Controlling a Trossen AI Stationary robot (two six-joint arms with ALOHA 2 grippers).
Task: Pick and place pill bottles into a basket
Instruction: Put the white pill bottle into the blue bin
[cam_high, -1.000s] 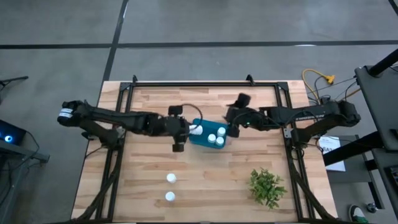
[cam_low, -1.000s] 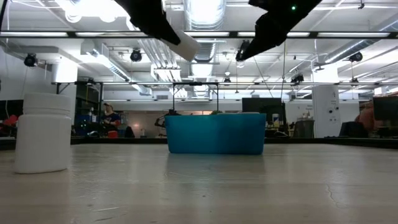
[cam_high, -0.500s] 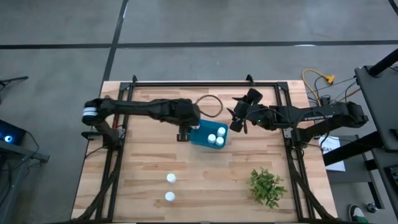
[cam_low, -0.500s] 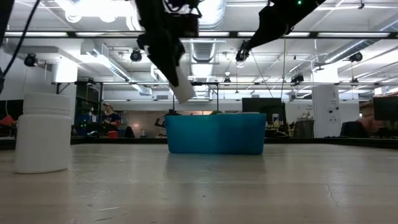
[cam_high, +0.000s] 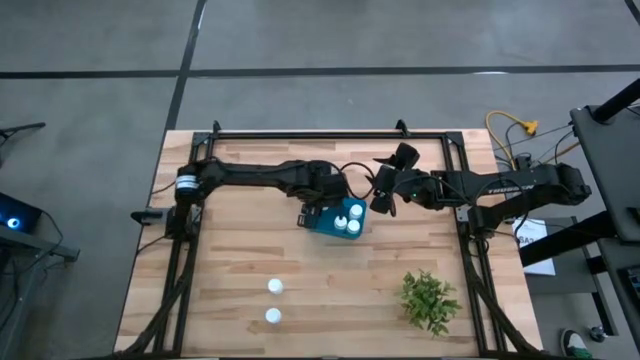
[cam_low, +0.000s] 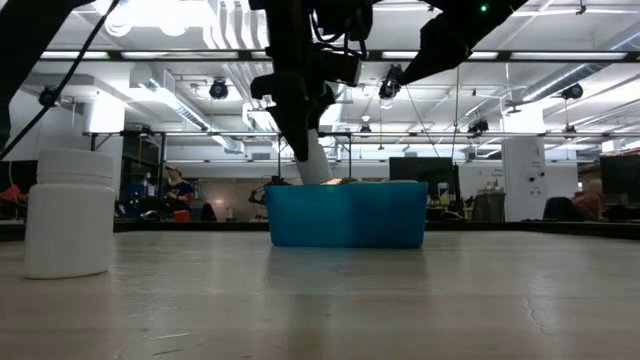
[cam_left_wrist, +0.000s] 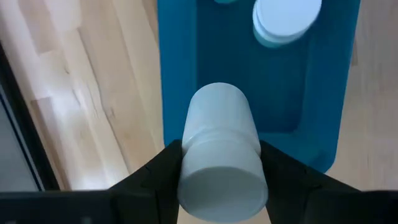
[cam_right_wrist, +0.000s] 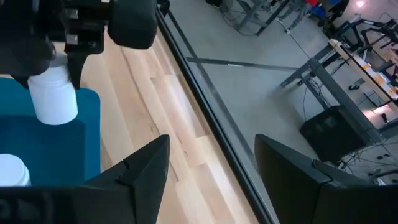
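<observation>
My left gripper (cam_high: 325, 202) is shut on a white pill bottle (cam_low: 315, 160) over the left end of the teal-blue basket (cam_high: 322, 226). The bottle is tilted, and its lower end is at the basket's rim (cam_low: 345, 184). Other white bottles (cam_high: 348, 222) stand inside the basket; one shows in the left wrist view (cam_left_wrist: 286, 18). Two more bottles (cam_high: 275, 287) (cam_high: 273, 316) stand on the table toward its near edge. My right gripper (cam_high: 385, 190) is open and empty, raised just right of the basket. My left gripper pinches the bottle's upper end (cam_left_wrist: 186, 162) between its two fingers, one on each side of the round body. The fingers come from above, slanting down. The bottle hangs below them, tilted, clear of the table, its lower end over the basket's inside (cam_left_wrist: 249, 81).
A green leafy plant (cam_high: 430, 300) sits at the table's near right. A black metal frame (cam_high: 330, 137) runs along the table's far and side edges. In the low view one loose bottle (cam_low: 70, 213) stands close to the camera at the left.
My left gripper has carried the bottle toward the table's right edge until it is over the basket. It has tipped from level to pointing down and brought the bottle down to the basket's rim. My right gripper has drawn back a little toward the right edge.
</observation>
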